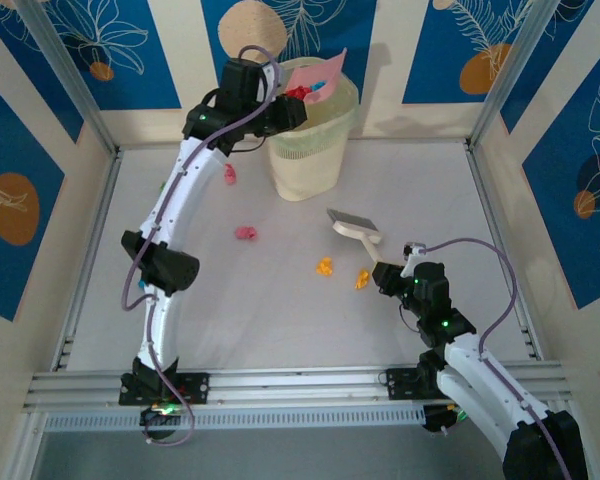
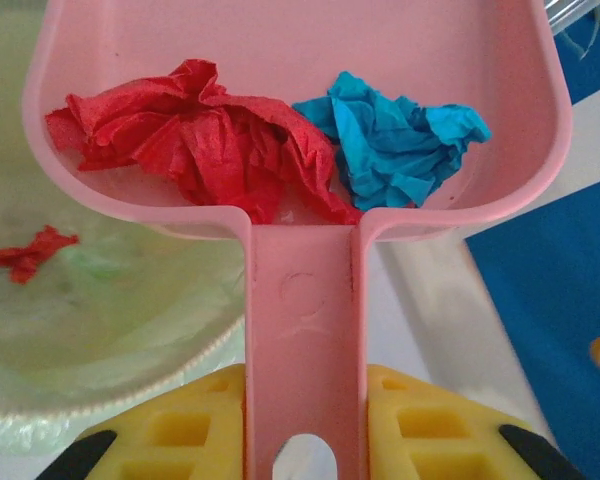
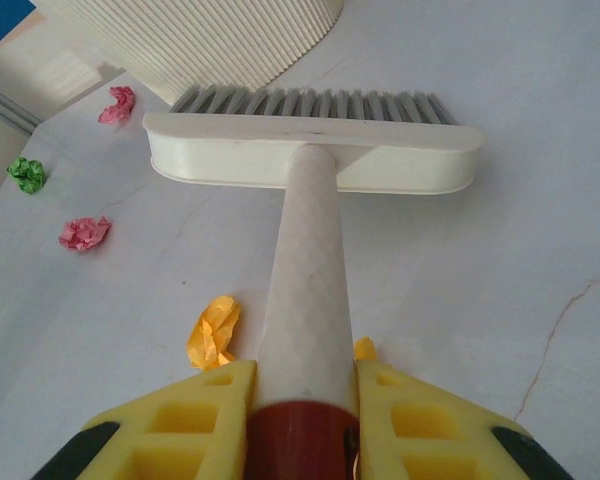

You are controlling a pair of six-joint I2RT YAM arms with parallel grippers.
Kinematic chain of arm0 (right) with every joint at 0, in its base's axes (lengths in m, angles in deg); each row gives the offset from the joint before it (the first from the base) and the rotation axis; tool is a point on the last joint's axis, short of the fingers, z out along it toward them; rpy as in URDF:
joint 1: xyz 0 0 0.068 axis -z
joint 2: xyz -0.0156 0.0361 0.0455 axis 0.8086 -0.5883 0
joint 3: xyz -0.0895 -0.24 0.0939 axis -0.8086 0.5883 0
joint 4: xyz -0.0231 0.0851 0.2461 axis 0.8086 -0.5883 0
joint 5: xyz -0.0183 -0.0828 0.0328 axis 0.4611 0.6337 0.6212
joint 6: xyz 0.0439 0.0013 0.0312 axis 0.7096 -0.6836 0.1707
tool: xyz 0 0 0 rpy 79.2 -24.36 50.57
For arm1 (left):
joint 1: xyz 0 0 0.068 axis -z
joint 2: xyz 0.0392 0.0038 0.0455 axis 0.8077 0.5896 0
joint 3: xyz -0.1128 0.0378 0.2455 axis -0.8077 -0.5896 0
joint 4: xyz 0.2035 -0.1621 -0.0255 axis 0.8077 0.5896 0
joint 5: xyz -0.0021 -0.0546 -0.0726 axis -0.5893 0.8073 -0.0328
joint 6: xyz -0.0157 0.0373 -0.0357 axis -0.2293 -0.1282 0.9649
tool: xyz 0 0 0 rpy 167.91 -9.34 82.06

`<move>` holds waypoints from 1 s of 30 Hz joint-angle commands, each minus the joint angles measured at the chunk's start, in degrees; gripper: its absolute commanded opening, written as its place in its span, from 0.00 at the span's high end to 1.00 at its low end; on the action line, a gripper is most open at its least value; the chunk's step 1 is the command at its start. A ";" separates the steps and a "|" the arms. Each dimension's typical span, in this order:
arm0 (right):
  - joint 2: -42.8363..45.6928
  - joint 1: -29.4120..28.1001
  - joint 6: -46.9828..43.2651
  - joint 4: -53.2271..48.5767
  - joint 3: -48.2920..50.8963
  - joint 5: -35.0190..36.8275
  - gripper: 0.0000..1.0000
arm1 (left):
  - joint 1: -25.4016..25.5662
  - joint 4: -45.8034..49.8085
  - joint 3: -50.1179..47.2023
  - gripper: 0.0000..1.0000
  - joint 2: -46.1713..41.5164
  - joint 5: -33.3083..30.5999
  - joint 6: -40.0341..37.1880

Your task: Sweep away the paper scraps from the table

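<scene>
My left gripper is shut on the handle of the pink dustpan, held tilted over the cream bin. A red wad and a cyan wad lie in the pan. My right gripper is shut on the handle of the cream brush, whose head is held above the table, bristles towards the bin. Paper scraps on the table: two pink, two orange, and a green one.
A red scrap lies inside the lined bin. The ribbed bin wall stands just beyond the brush head. Aluminium rails edge the table, with patterned walls behind. The orange scraps sit beside the brush handle.
</scene>
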 commanded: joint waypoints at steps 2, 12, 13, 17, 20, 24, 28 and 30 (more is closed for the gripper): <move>0.09 -0.54 -1.46 2.75 -2.42 0.42 1.00 | -2.58 -9.90 1.88 1.00 1.79 9.80 10.66; -0.60 -0.50 -1.66 2.71 -2.57 1.28 1.00 | -4.96 -18.59 -0.29 1.00 4.91 16.28 22.59; -0.64 -0.52 -1.66 2.73 -2.59 1.33 1.00 | -5.01 -19.37 -0.67 1.00 4.88 16.50 23.18; -0.88 -0.54 -1.81 2.71 -2.60 1.55 1.00 | -5.40 -26.42 -6.78 1.00 2.97 17.41 27.20; -1.00 -0.51 -1.81 2.73 -2.68 1.77 1.00 | -5.93 -30.88 -10.07 1.00 2.35 18.50 30.78; -1.26 -0.59 -1.68 2.72 -2.68 2.03 1.00 | -6.39 -37.25 -13.78 1.00 1.86 20.04 35.32; -1.57 -0.57 -1.69 3.01 -2.68 1.94 1.00 | -6.74 -37.65 -14.03 1.00 1.66 19.92 35.49; -1.74 -0.58 -1.66 3.03 -2.76 2.11 1.00 | -6.82 -39.93 -15.33 1.00 1.74 20.32 37.19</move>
